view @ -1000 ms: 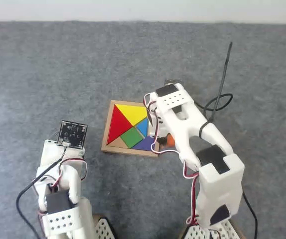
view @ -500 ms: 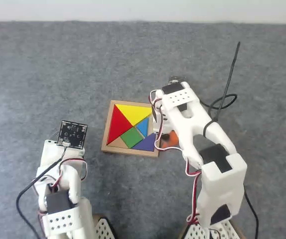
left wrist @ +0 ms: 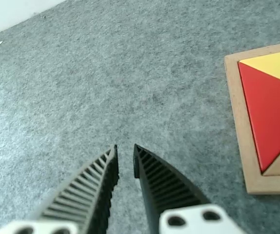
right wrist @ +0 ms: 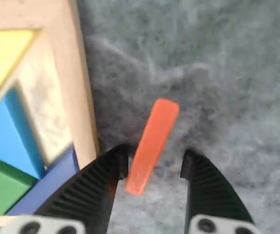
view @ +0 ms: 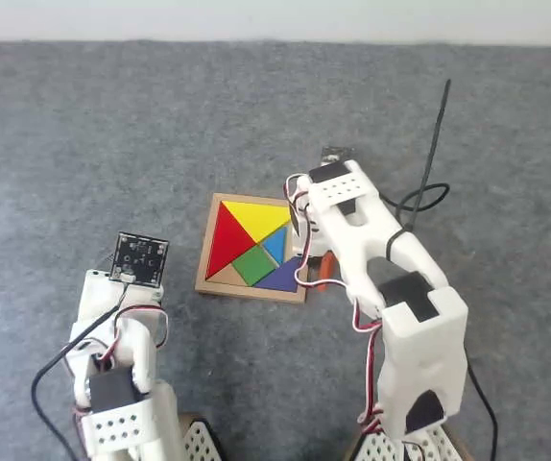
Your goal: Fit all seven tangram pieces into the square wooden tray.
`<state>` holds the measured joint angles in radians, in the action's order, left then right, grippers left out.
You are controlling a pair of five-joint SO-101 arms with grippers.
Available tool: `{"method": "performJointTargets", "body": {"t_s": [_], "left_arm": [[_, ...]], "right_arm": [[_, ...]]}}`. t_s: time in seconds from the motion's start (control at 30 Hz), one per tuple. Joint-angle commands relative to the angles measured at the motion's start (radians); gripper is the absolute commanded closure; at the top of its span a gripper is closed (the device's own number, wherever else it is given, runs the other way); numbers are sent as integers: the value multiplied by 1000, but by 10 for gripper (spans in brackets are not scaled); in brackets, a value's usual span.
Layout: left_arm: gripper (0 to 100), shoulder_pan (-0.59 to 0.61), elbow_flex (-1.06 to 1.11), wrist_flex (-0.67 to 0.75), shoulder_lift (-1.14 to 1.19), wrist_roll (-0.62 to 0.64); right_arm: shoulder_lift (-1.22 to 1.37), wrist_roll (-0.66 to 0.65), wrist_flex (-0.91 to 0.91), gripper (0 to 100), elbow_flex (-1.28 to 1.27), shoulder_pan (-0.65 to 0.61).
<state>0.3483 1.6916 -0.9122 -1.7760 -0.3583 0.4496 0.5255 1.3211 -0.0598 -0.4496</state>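
The square wooden tray holds yellow, red, green, blue and purple pieces. Bare wood shows at its near left corner and along its right side. An orange piece stands on edge on the carpet just outside the tray's right rim; in the high view this orange piece peeks out beside the right arm. My right gripper is open, its fingers on either side of the orange piece. My left gripper is part open and empty over bare carpet left of the tray.
Grey carpet covers the table all around the tray. The left arm sits folded at the near left. A black cable rises behind the right arm.
The right arm swung slightly right and back again. The orange piece, showing a broader face half a second ago, now shows as a narrow strip on edge. The left arm has not moved.
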Motion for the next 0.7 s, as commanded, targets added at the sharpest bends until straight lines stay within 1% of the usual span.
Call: {"method": "performJointTargets", "body": {"t_s": [0.0, 0.1, 0.2, 0.37, 0.67], "left_arm": [[945, 8, -13, 26, -14, -9], [945, 8, -13, 26, -14, -9], [945, 8, -13, 26, -14, -9], [945, 8, -13, 26, -14, -9], [945, 8, -13, 26, -14, -9]], "right_arm": [[-5, -11, -8, 852, 29, 10], [-5, -14, -7, 958, 31, 13], [-5, -48, 39, 955, 58, 13], [-5, -52, 143, 955, 129, 15], [-28, -54, 165, 967, 224, -10]]}}
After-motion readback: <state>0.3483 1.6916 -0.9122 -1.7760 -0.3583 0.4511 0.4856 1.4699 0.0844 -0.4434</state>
